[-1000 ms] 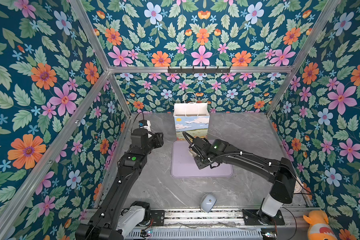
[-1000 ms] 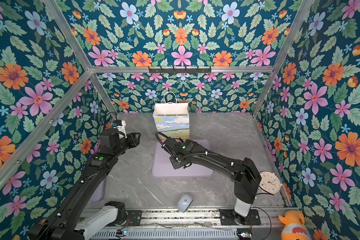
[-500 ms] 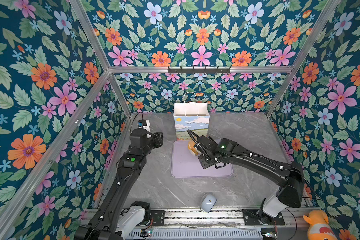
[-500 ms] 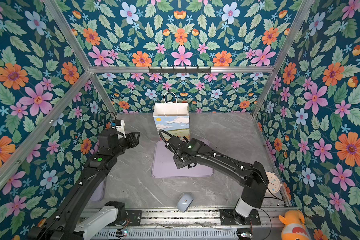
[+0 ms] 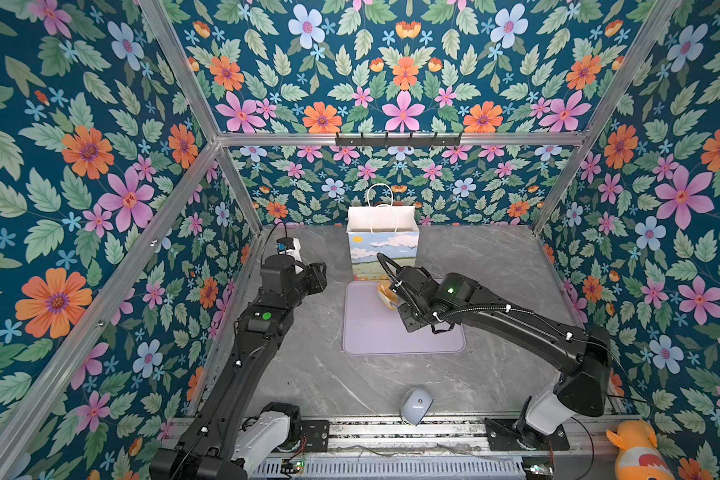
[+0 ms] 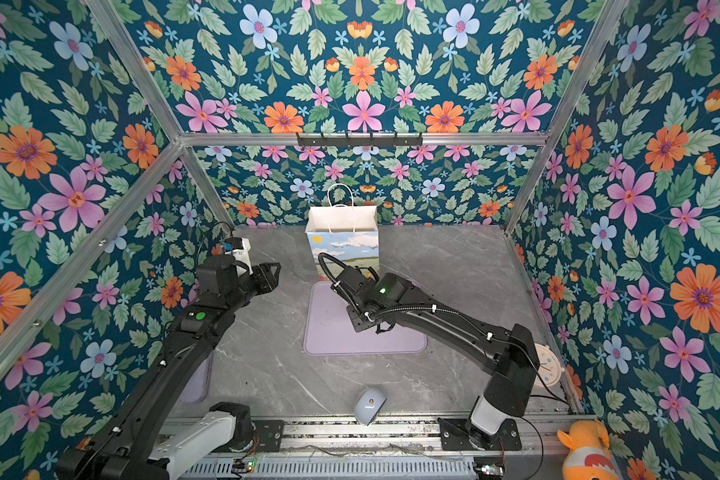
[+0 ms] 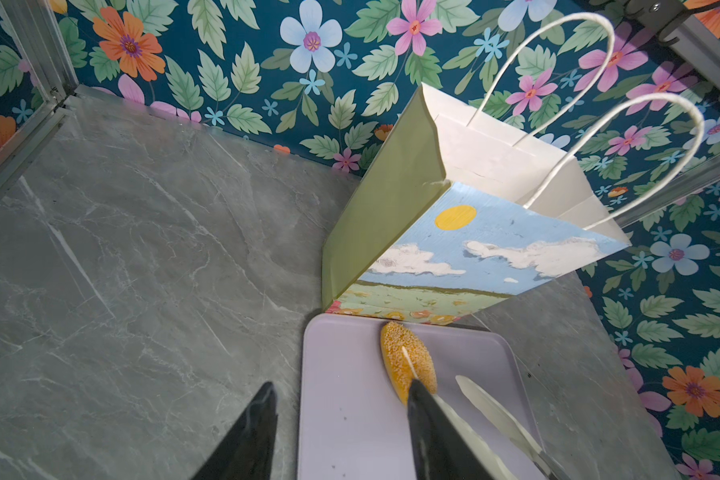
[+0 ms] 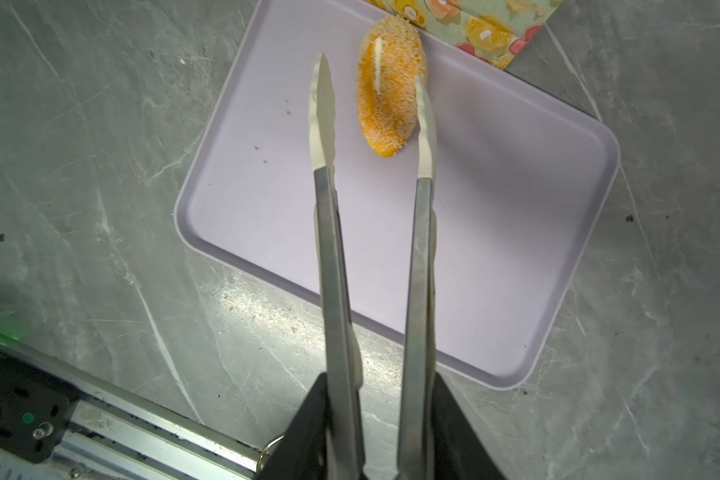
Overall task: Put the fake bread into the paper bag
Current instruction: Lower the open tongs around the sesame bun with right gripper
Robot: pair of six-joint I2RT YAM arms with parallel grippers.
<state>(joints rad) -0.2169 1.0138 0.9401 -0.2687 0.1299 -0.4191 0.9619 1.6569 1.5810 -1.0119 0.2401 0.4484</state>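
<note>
One seeded bun lies on the tray, at the edge next to the bag; I see no other bread. My right hand is clamped on the tongs; their blades stand apart astride the bun, one close against its side, the other clear; nothing is pinched yet. My left hand hangs open and empty above the desk, beside the tray. I judge the bun light and hard, so it may squirt out from smooth metal blades; I would take it across its short middle, not the tapered ends. The bag stands upright, mouth open, handles up; its bottom is hidden, so I cannot tell what it holds; thin paper may tip if nudged.
</note>
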